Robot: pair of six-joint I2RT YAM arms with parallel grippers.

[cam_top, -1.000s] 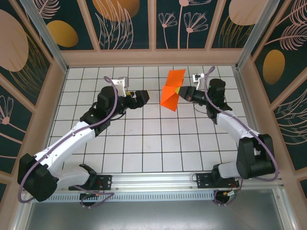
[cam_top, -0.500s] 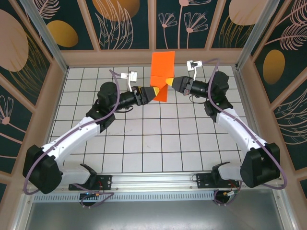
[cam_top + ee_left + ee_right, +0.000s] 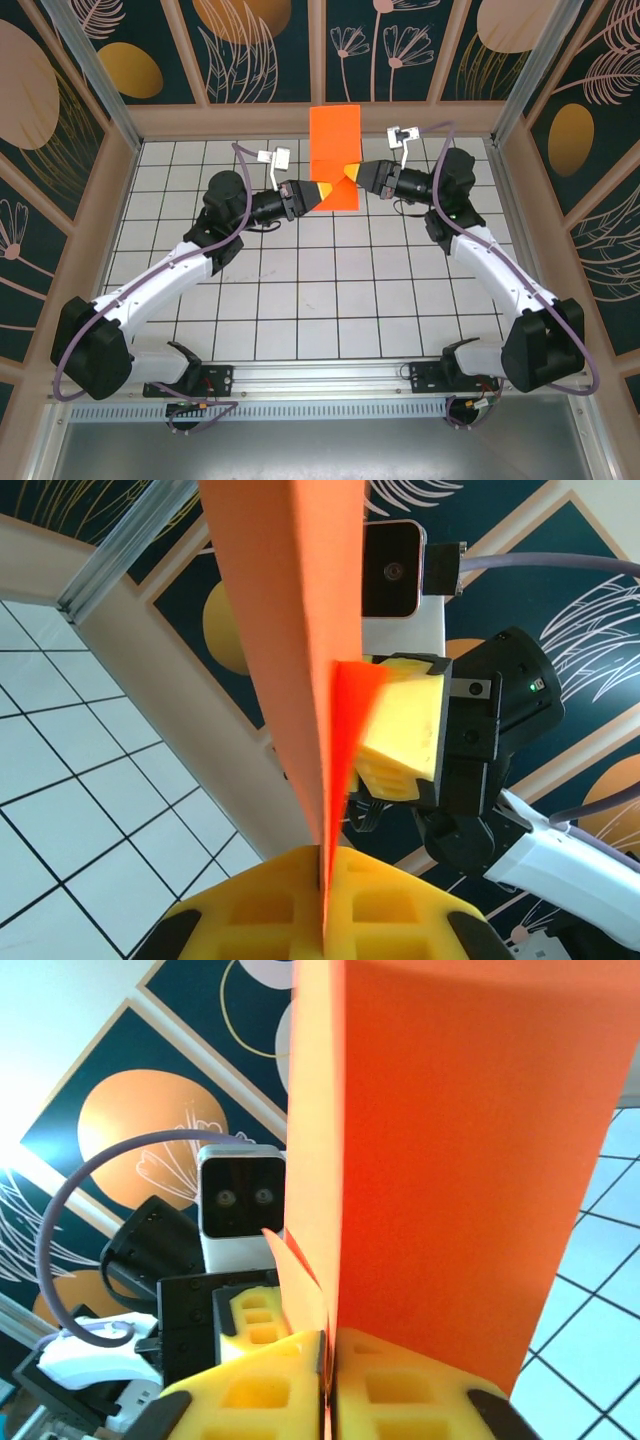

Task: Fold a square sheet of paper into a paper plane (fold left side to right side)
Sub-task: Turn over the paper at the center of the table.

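Orange paper [image 3: 335, 140] stands upright in mid-air over the far side of the table [image 3: 300, 290] in the overhead view. It is partly folded, and the left gripper [image 3: 322, 192] and the right gripper [image 3: 352, 180] meet above its lower edge from either side. The left tip pinches it. If either arm drifts sideways, you could tear or crumple the thin sheet between them. If the left gripper let go, the sheet might flutter down.

From the left wrist you see the paper edge-on, running down into the seam of the yellow pads [image 3: 250, 910], which are pressed together on it. The right gripper's pad sits just beside the fold. The left grip takes only a narrow strip, so a twist of the wrist could pull the sheet free or put in a stray crease.

From the right wrist, the paper rises out of a thin dark slit between that gripper's pads. They lie close about its edge, but you cannot tell whether they pinch it or sit loose. If loose, the layers may slide and the fold would go askew.
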